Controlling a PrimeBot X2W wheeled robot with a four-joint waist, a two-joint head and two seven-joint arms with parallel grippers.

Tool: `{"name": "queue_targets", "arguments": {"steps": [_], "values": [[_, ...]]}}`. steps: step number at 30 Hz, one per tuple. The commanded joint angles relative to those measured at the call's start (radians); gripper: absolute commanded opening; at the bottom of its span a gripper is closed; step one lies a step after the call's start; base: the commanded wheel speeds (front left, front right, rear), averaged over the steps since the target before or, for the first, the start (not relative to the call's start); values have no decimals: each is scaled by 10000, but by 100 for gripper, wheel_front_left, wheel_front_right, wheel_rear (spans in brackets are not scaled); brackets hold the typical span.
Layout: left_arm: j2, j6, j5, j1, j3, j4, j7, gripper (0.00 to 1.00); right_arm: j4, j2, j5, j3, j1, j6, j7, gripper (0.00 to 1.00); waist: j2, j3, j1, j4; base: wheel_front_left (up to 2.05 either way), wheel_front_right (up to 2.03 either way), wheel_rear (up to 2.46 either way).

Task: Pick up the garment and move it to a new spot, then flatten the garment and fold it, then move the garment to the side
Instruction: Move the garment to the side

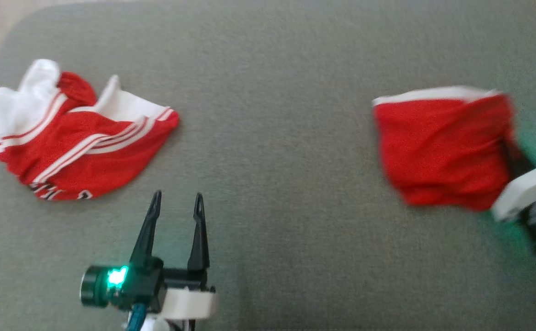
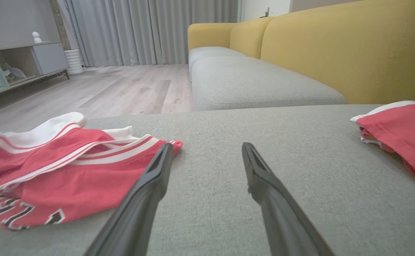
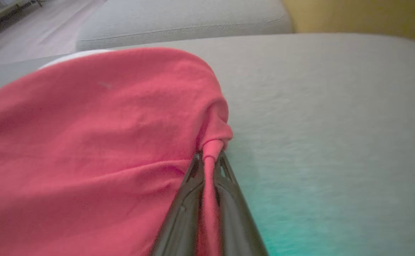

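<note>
A red garment (image 1: 442, 147) with a white band along its far edge lies folded at the right of the grey cushion (image 1: 272, 92). My right gripper (image 3: 209, 158) is shut on a pinch of red cloth at the garment's (image 3: 86, 142) right edge, and in the head view that gripper (image 1: 516, 163) comes in from the right border. My left gripper (image 1: 176, 202) stands open over bare cushion at the lower left, nothing between its fingers. In the left wrist view the same gripper (image 2: 207, 153) points across the cushion, with the garment (image 2: 403, 135) at the far right.
A second garment (image 1: 79, 142), red with white stripes and dark lettering, lies crumpled at the left, close beside my left finger (image 2: 157, 170). Beyond the cushion are a yellow sofa (image 2: 335, 46), wooden floor (image 2: 122, 89) and a low cabinet (image 2: 15, 64).
</note>
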Motion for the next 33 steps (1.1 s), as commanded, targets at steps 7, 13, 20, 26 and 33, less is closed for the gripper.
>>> {"name": "queue_targets", "arguments": {"steps": [7,13,20,26,33], "values": [[-16,-221,325,-1029,272,-373,-51,100,599,-2276,-556,101,-1466,-7,-168,0,0,1230,-1,-837,0,0,0],[-16,-331,492,-1481,234,-363,-51,100,1491,-3371,-1184,-278,-2347,-7,-552,0,0,1686,-1,-1017,0,0,0],[-16,-373,274,-1669,117,-346,-51,100,2486,-3450,-2670,-1116,-3219,-7,-1123,100,0,1743,-1,-1071,0,0,0],[-16,-273,-40,-1605,38,-251,-51,100,1601,-1744,-3486,-2189,-2662,-7,-1209,100,0,996,-1,-999,0,0,0],[-16,-126,-525,-1024,298,8,-51,100,-1559,979,-3762,-2542,191,-7,-1213,100,0,-821,-1,-782,0,0,0]]}}
